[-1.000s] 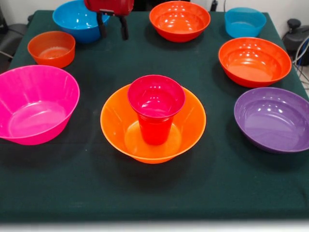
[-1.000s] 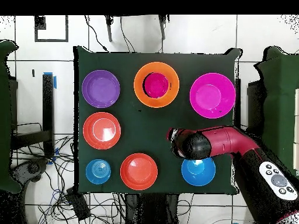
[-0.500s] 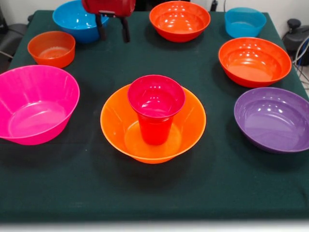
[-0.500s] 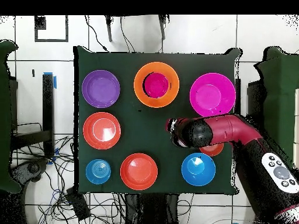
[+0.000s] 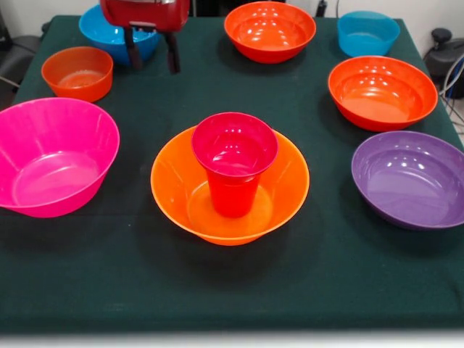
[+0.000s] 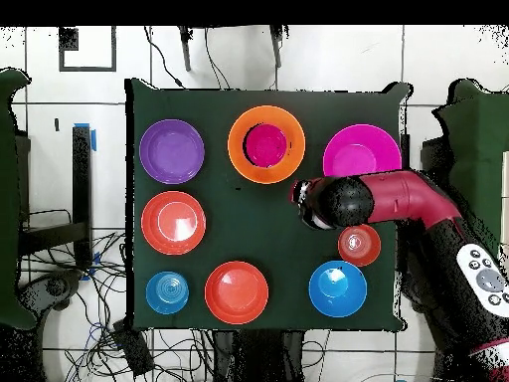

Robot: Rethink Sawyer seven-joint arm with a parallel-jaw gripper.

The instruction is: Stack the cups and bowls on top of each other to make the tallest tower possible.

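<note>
While its two dark fingers hang parted and empty above the green bench (image 5: 341,290), the gripper (image 5: 151,52) hovers near the far edge in the front view, carrying nothing. Directly behind it sits the blue bowl (image 5: 109,29), partly hidden by the red wrist housing. Just off to its side, toward the bench's edge, stands the small orange bowl (image 5: 77,72), and beside that, nearer the camera, the large pink bowl (image 5: 54,156), whose rim the arm overlaps in the overhead view. Well clear of the gripper, at the middle of the near side, the tower (image 5: 230,185) stands two pieces high: the big yellow-orange bowl (image 5: 174,185) as base with the red cup (image 5: 234,163) upright inside it. Farther across from the gripper lie an orange-red bowl (image 5: 270,30), a small light-blue bowl (image 5: 367,32), a second orange-red bowl (image 5: 382,90) and the purple bowl (image 5: 409,177), all loose on the cloth.

By the look of things, the robot is choosing its next piece, with most of the build not yet done. The large pink bowl seems the likeliest pick, being nearest. Taking it would call for lining one finger inside the rim and one outside, descending, closing, then lifting well above the cup before carrying it across; a low pass could knock the cup over.
</note>
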